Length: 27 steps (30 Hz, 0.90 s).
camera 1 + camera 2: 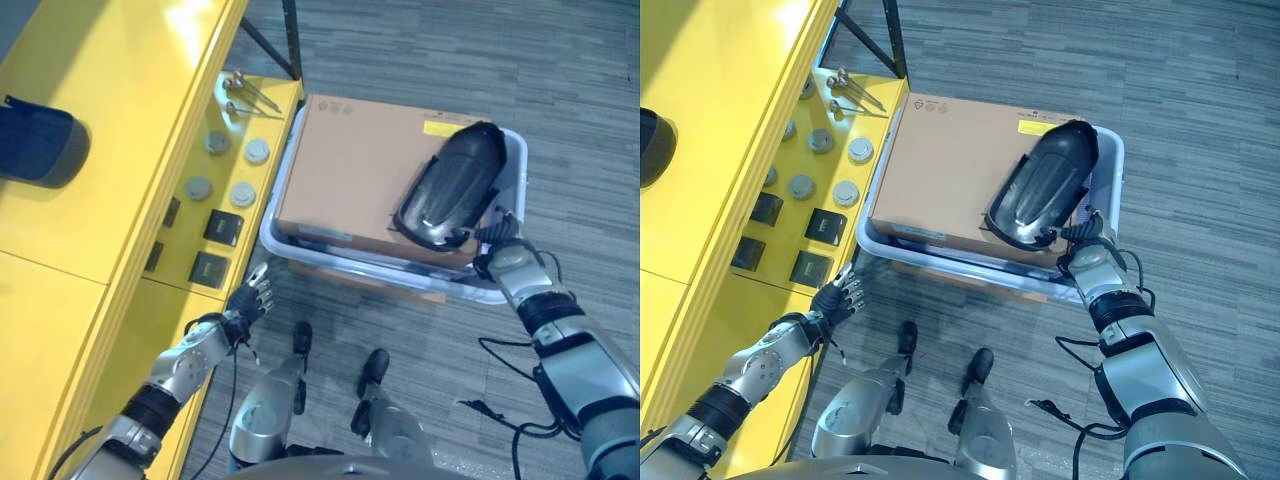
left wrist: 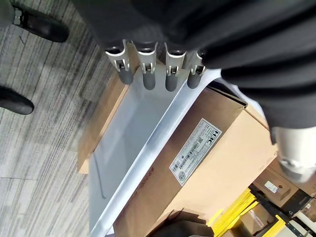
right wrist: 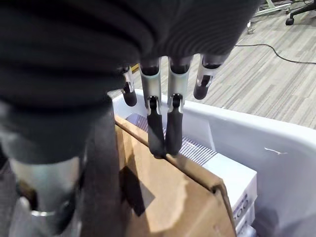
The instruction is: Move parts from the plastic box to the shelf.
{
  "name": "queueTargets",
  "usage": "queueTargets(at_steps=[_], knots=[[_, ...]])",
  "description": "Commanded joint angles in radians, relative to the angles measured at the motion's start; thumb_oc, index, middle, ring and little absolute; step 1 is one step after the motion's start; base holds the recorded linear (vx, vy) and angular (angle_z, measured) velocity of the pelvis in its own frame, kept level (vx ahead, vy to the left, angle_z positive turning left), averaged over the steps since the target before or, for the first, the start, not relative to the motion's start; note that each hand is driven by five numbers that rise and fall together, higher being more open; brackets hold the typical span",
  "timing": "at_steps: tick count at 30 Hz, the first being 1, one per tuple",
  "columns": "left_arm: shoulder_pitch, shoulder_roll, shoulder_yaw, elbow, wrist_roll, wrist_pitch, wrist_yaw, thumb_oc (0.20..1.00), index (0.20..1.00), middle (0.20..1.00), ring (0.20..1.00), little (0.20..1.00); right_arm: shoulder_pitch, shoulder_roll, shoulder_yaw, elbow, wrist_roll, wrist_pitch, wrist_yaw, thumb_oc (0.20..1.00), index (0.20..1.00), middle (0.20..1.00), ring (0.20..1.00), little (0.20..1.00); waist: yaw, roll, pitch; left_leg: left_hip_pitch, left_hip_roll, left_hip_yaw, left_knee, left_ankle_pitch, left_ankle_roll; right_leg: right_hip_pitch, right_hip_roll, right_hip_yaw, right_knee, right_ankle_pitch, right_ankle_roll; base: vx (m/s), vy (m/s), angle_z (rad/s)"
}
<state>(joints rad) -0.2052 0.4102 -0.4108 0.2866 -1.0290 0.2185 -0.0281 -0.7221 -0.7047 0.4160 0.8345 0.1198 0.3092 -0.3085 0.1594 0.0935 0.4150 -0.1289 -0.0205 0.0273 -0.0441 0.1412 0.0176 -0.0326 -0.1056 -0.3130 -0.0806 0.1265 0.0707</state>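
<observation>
A white plastic box stands on the carpet beside the yellow shelf. It holds a large cardboard box, and a glossy black shell-shaped part lies on that box's right end. My right hand is at the plastic box's near right corner, just below the black part. In the right wrist view its fingers are straight, and two tips rest on the cardboard box's edge. My left hand hovers open by the near left corner, its fingers straight and short of the rim.
The shelf's lower level carries round grey discs, black square parts and metal tools. A dark rounded object sits on the shelf top. A black shelf leg stands behind the box. Flat cardboard lies under it.
</observation>
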Motion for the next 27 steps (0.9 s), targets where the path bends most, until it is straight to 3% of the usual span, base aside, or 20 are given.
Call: queueTargets(at_steps=[1, 8, 12, 18, 23, 27], knots=[[-0.015, -0.031, -0.023, -0.018, -0.033, -0.039, -0.022, 1.000, 1.000, 1.000, 1.000, 1.000, -0.060, -0.061, 0.013, -0.027, 0.009, -0.015, -0.027, 1.000, 1.000, 1.000, 1.000, 1.000, 0.017, -0.045, -0.044, -0.027, 0.035, -0.004, 0.053, -0.057, -0.040, -0.024, -0.110, 0.002, 0.057, 0.009, 0.083, 0.00, 0.000, 0.00], [-0.011, -0.031, -0.026, -0.012, -0.037, -0.062, -0.032, 1.000, 1.000, 1.000, 1.000, 1.000, -0.070, -0.077, -0.002, -0.052, 0.072, -0.072, -0.101, 1.000, 1.000, 1.000, 1.000, 1.000, 0.014, -0.045, -0.036, -0.026, 0.034, -0.007, 0.051, -0.056, -0.040, -0.025, -0.107, 0.004, 0.058, 0.009, 0.082, 0.00, 0.000, 0.00], [0.028, -0.018, -0.004, -0.059, -0.052, -0.056, -0.015, 1.000, 1.000, 1.000, 1.000, 1.000, -0.050, -0.126, -0.070, -0.212, 0.106, -0.029, -0.129, 1.000, 1.000, 1.000, 1.000, 1.000, 0.004, -0.051, -0.044, -0.013, 0.035, -0.003, 0.048, -0.062, -0.038, -0.022, -0.105, 0.012, 0.061, 0.005, 0.082, 0.03, 0.032, -0.02], [0.050, -0.020, 0.015, -0.054, -0.053, -0.041, -0.017, 1.000, 1.000, 1.000, 1.000, 1.000, -0.048, -0.154, -0.125, -0.280, 0.141, -0.018, -0.112, 1.000, 1.000, 1.000, 1.000, 1.000, -0.005, -0.057, -0.060, 0.007, 0.039, 0.008, 0.051, -0.070, -0.037, -0.011, -0.104, 0.021, 0.066, -0.003, 0.082, 0.06, 0.029, -0.02], [0.055, -0.029, 0.014, -0.040, -0.047, -0.040, -0.015, 1.000, 1.000, 1.000, 1.000, 1.000, -0.042, -0.118, -0.119, -0.256, 0.139, 0.010, -0.093, 1.000, 1.000, 1.000, 1.000, 1.000, -0.003, -0.055, -0.062, 0.018, 0.042, 0.012, 0.057, -0.074, -0.036, -0.001, -0.106, 0.022, 0.071, -0.008, 0.080, 0.04, 0.015, -0.11], [0.046, -0.035, 0.009, -0.034, -0.047, -0.055, -0.025, 1.000, 1.000, 1.000, 1.000, 1.000, -0.032, -0.086, -0.124, -0.201, 0.132, 0.026, -0.181, 1.000, 1.000, 1.000, 1.000, 1.000, 0.000, -0.050, -0.051, 0.008, 0.041, 0.011, 0.064, -0.074, -0.035, -0.005, -0.108, 0.021, 0.072, -0.006, 0.080, -0.01, 0.005, 0.00]])
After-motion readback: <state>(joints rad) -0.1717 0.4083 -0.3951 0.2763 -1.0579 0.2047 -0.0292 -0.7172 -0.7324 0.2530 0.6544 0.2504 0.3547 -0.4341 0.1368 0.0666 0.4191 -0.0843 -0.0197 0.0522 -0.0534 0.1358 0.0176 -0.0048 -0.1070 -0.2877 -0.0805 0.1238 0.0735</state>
